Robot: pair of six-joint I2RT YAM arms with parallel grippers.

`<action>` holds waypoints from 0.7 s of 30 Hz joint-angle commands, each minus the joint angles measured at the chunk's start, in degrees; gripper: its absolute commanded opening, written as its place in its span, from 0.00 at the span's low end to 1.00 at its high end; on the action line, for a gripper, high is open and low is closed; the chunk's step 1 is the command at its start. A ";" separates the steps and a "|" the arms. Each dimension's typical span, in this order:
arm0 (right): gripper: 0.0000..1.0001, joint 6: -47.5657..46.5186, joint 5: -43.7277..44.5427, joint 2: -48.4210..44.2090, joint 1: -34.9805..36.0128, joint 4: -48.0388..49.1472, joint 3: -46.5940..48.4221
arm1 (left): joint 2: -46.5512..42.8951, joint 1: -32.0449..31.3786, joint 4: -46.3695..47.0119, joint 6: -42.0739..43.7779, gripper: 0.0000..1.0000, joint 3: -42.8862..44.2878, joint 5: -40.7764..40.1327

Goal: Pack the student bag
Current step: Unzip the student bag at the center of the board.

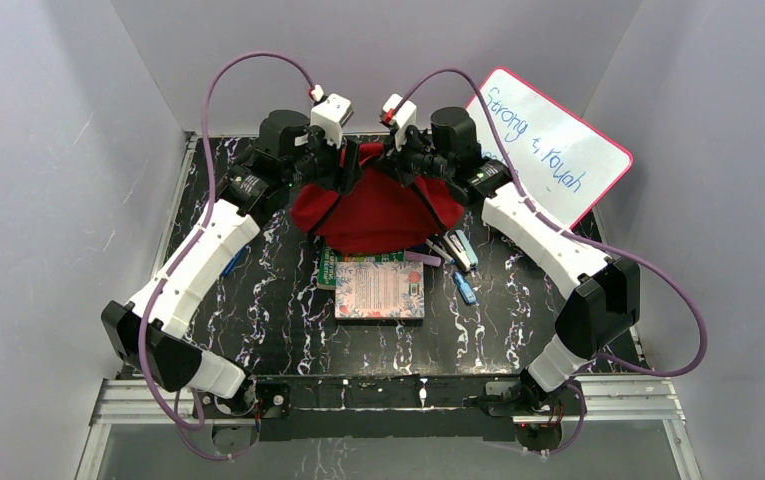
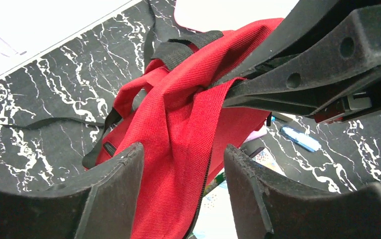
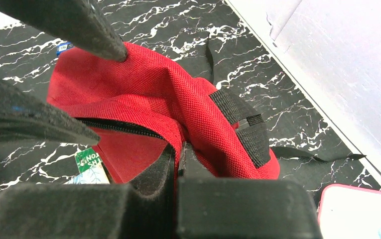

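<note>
The student bag (image 1: 378, 215), a soft red backpack, lies at the back middle of the table with its top edge lifted. My right gripper (image 3: 179, 149) is shut on a fold of the red fabric (image 3: 143, 89) beside the dark zipper (image 3: 123, 127) and holds it up. In the left wrist view that gripper (image 2: 228, 92) pinches the cloth at upper right. My left gripper (image 2: 183, 149) is open, its two fingers standing either side of the hanging red fabric (image 2: 178, 114) and zipper edge. From above, both grippers (image 1: 343, 175) (image 1: 403, 165) meet over the bag's far side.
Two books (image 1: 380, 290) lie stacked just in front of the bag, a green one (image 3: 88, 162) partly beneath it. Pens and a stapler (image 1: 458, 255) lie to the right, including a blue pen (image 2: 300, 138). A pink-rimmed whiteboard (image 1: 548, 145) leans at the back right. Black straps (image 3: 243, 124) trail behind the bag.
</note>
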 commanded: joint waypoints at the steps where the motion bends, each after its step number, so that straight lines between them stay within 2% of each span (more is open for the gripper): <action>1: 0.03 -0.87 -1.51 -2.14 0.26 2.03 -0.32 | -0.60 -0.15 -0.05 1.71 0.56 2.82 -1.51; 9: 0.03 -1.31 -1.77 -3.28 0.24 2.51 -1.81 | 0.60 -0.15 0.18 0.57 0.36 3.45 0.17; 11: 0.04 -1.35 -1.72 -3.43 0.22 2.64 -2.02 | 0.83 -0.23 0.25 0.23 0.35 3.55 1.92; 14: 0.05 -1.37 -1.52 -3.31 0.23 2.76 -1.83 | 0.91 -0.37 0.24 0.10 0.40 3.28 4.51; 21: 0.06 -1.05 -2.51 -3.15 0.21 3.06 -1.83 | 2.16 -0.85 0.18 0.47 0.40 3.33 4.11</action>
